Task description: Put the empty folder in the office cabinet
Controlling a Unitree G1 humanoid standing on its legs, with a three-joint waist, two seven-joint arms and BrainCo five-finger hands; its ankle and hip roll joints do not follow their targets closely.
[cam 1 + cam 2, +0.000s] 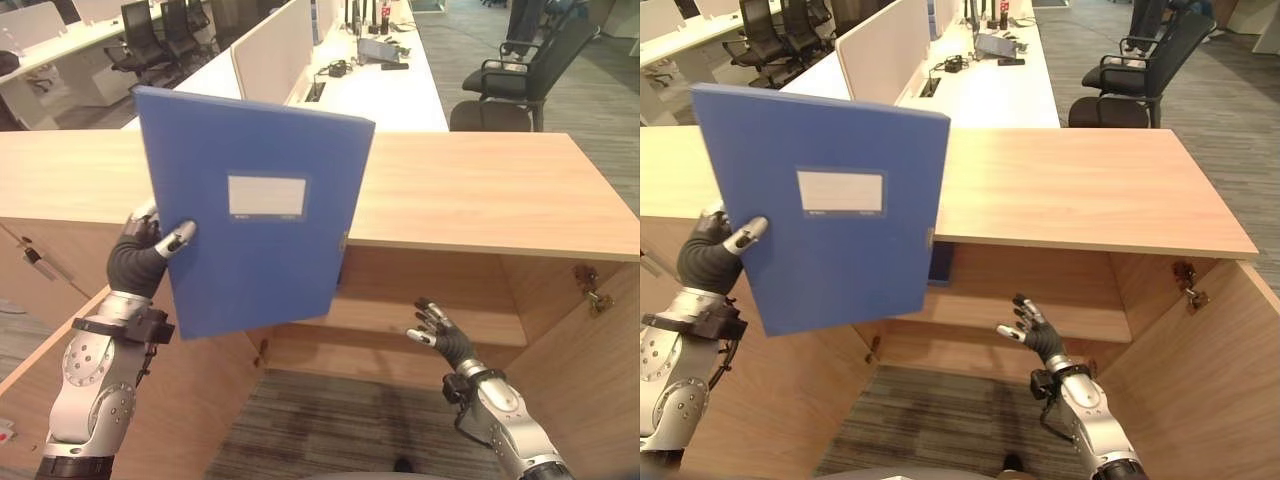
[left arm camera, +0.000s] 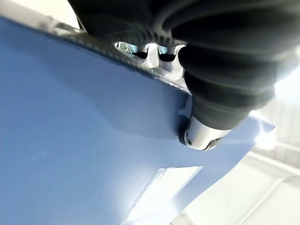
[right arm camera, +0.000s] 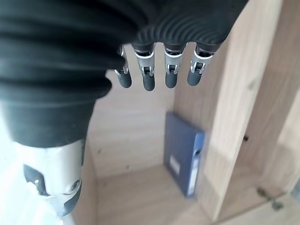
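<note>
- Left hand (image 1: 150, 250) grips flat blue plastic folder (image 1: 250, 215) by its 9 o'clock edge, upright, long axis vertical, above the light wooden office cabinet (image 1: 480, 190).
- Cabinet's open shelf (image 1: 1040, 318) lies at 5 o'clock from folder.
- Right hand (image 1: 1032, 332), fingers spread and empty, is nearer the shelf.

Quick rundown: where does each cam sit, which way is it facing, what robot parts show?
Left eye view: head, looking down at the open office cabinet; left hand grips the blue folder, right hand open.
Right eye view: same scene, slightly offset.
Left wrist view: on the left wrist, close against the folder; cover and thumb show.
Right wrist view: on the right wrist, past straight fingers into the cabinet, at a second folder.
Shared: both eyes see folder, hands, cabinet.
</note>
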